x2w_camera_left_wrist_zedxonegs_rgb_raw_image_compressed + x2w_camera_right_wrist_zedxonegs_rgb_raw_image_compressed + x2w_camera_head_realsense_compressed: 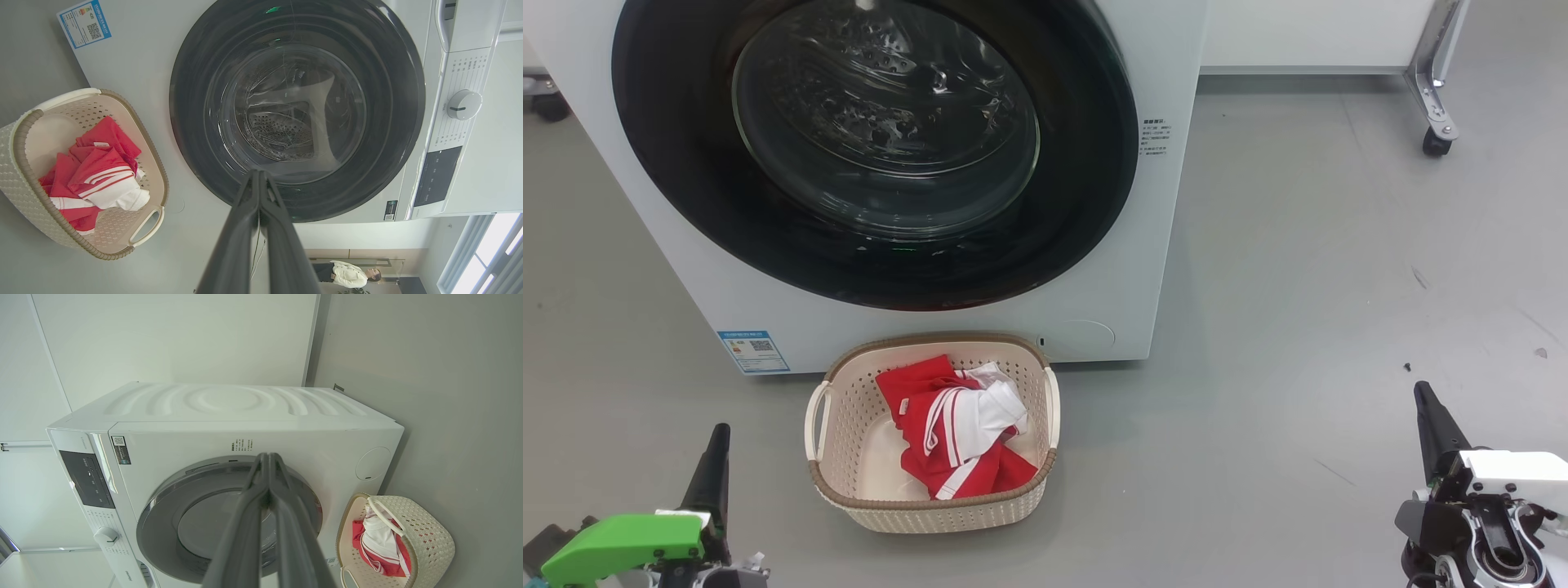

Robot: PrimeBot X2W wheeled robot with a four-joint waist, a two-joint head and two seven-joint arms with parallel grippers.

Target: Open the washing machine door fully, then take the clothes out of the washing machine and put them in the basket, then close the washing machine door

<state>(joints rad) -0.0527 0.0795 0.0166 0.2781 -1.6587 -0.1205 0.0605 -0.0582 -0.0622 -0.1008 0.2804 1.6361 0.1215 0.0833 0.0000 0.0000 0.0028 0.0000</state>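
Clothes point(956, 433) are in neither gripper: nearest the head camera, the left gripper point(717, 445) and the right gripper point(1427, 408) sit low at either side. Each has its two dark fingers clenched on nothing and is well apart from everything, which reads as a parked pose. Just beyond and between them the basket point(915, 516) stands on the grey floor point(1298, 286), close under the washing machine point(1160, 245), probably to keep the carry from the drum short. The red-and-white bundle lies crumpled inside it, below the rim. Farthest, the washing machine door point(882, 139) sits flush in the white front, and through its glass the steel drum looks empty. By this lay I judge all three steps done.
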